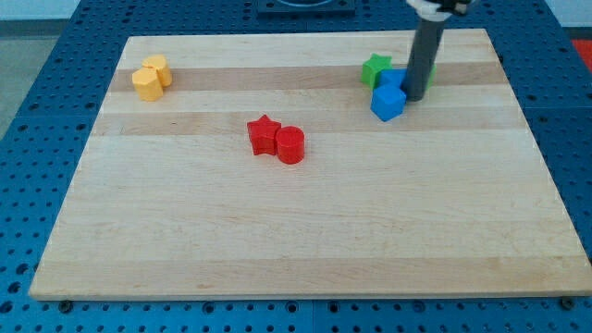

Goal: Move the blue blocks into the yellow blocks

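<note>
Two blue blocks sit at the view's upper right: a blue cube [388, 104] and a second blue block [394, 80] just above it, partly hidden by the rod. My tip [414, 98] rests against their right side. Two yellow blocks [151, 77] stand together at the view's upper left, far from the blue ones.
A green star block [375, 69] lies left of the upper blue block; a second green block [431, 74] is mostly hidden behind the rod. A red star [265, 135] and red cylinder [290, 145] sit mid-board. The wooden board [296, 240] lies on a blue perforated table.
</note>
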You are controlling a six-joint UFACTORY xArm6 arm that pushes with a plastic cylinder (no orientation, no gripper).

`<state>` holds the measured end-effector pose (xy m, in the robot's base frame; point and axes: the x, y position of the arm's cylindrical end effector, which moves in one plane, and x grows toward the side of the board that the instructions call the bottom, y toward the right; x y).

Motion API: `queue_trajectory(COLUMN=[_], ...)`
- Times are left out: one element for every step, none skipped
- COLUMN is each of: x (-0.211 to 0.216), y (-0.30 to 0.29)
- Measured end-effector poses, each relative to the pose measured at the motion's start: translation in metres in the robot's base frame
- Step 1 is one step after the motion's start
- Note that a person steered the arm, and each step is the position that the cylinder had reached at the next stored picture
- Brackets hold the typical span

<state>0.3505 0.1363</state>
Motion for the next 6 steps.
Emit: queue_trajectory(x=[0.009,0.005,-0.014,-0.023,-0.021,-0.042], y=[-0.019,-0.015,0.006,-0.022,-0.082,-0.170])
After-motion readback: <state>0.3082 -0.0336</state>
